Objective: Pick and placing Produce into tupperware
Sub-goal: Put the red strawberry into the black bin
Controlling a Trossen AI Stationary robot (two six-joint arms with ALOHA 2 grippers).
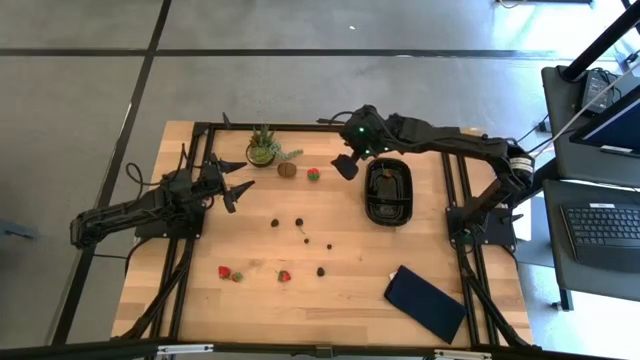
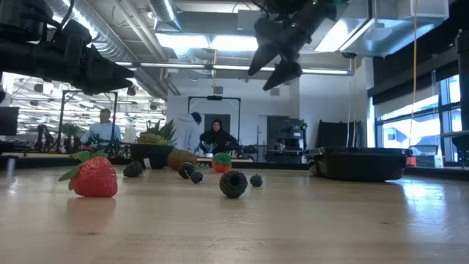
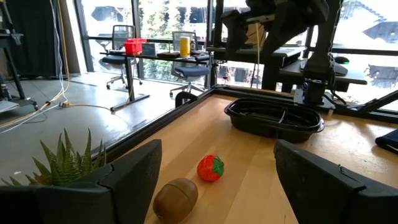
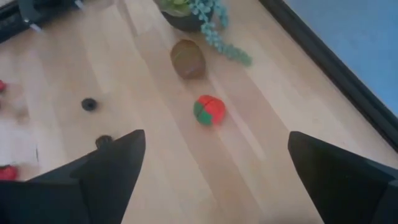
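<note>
The black tupperware [image 1: 388, 191] sits on the table's right half, also seen in the low view [image 2: 359, 163]. One strawberry [image 1: 313, 174] and the brown round fruit [image 1: 287, 169] lie left of it, near the far edge. Dark berries [image 1: 298, 222] are scattered mid-table, and more strawberries [image 1: 284, 276] lie toward the near edge. My right gripper [image 1: 347, 165] hangs open, raised above the table [image 2: 275, 55], between the strawberry [image 4: 209, 110] and the tupperware. My left gripper [image 1: 232, 185] is open, left of the brown fruit [image 3: 176, 199], facing it and the strawberry [image 3: 210, 168].
A small green potted plant [image 1: 263, 148] stands by the far edge beside the brown fruit. A flat dark-blue rectangle [image 1: 425, 302] lies at the near right corner. People sit in the room beyond the table [image 2: 214, 138]. Bare wood lies between the berries and the tupperware.
</note>
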